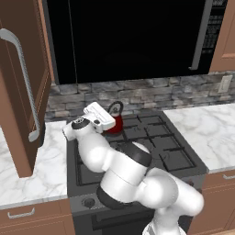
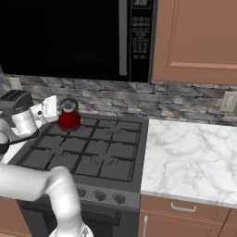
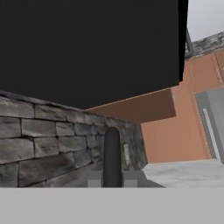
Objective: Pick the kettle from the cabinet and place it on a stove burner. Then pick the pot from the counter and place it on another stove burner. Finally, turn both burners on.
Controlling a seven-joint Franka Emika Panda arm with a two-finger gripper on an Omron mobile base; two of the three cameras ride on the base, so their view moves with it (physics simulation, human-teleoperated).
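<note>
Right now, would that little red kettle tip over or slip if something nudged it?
Probably steady: the kettle hangs upright from the gripper, just above the stove, its body squat. The uneven grate might let it rock once set down. Its glossy body looks slippery, so the arched handle seems the safer hold.

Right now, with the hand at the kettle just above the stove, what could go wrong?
1. The gripper is at the black handle of the kettle; if it pulls away before fully letting go, it may drag or tip the kettle.
2. The kettle is held just above the back-left stove burner, close to the stone backsplash; a push backward could knock it against the wall.
3. The open cabinet door hangs near the arm and could be hit.
</note>
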